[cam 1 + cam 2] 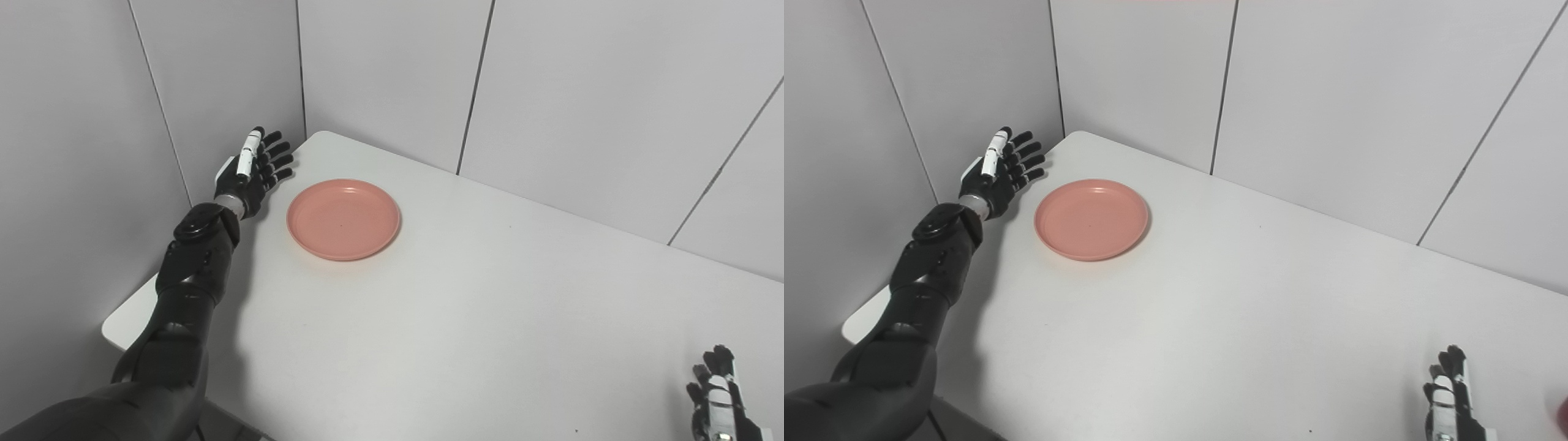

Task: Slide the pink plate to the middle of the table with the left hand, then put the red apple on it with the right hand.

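Note:
The pink plate (343,218) lies empty on the white table (465,318), toward its far left corner. My left hand (254,168) is open just left of the plate, fingers spread and pointing to the back wall, a small gap from the rim. At the bottom right my right hand (715,392) rests low over the table, fingers apart, holding nothing; the picture edge cuts it off. Only a reddish sliver (1563,413) at the right edge of the right eye view, close to the right hand, hints at the apple.
Grey panelled walls (392,79) close in behind the table and along its left side, right by the left hand. The table's near left corner (119,324) lies under my left forearm.

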You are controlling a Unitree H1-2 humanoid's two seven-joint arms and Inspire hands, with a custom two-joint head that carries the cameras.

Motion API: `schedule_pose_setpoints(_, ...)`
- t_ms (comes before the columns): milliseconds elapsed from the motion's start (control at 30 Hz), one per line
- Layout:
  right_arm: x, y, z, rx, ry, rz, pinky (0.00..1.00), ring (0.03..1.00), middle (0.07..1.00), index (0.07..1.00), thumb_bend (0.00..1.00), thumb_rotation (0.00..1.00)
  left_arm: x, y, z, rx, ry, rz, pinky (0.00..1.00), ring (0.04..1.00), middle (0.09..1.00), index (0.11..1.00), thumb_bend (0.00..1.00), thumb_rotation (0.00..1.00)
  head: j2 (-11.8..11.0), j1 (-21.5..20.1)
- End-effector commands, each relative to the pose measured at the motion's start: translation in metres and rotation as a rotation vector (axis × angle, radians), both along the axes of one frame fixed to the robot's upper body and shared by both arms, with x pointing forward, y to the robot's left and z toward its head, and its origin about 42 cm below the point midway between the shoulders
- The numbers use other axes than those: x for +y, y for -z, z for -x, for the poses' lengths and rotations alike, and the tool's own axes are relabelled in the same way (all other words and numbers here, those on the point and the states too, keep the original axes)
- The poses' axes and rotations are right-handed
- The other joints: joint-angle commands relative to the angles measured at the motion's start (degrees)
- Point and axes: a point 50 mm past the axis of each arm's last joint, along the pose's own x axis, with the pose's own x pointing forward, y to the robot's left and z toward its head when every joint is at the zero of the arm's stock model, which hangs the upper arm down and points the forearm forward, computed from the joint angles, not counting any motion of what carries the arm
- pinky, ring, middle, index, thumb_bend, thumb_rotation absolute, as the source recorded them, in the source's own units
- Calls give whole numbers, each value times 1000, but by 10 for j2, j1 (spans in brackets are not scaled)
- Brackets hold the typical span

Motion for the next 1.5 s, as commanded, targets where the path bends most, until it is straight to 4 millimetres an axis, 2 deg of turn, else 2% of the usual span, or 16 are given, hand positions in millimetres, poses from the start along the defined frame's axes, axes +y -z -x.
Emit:
schedule_pose_setpoints(0,1,-19,-4,-74,-9,-11,1000,1000,1000,1000,0,1000,0,-27,-11,-97,10,-30,841,854,861,838,327,1000,1,0)
schedule_pose_setpoints(367,1,-19,-4,-67,-5,-11,1000,1000,1000,1000,0,1000,-5,-16,-11,-91,27,-11,843,852,856,829,330,1000,3,0)
schedule_pose_setpoints(933,2,-22,-2,-72,-2,-19,1000,1000,1000,1000,0,1000,-19,-10,-13,-86,61,31,863,877,887,866,335,1000,7,0)
schedule_pose_setpoints(1467,3,-24,-2,-79,-8,-15,1000,1000,1000,1000,0,1000,-27,-1,-13,-71,69,41,856,870,877,850,315,1000,13,-2)
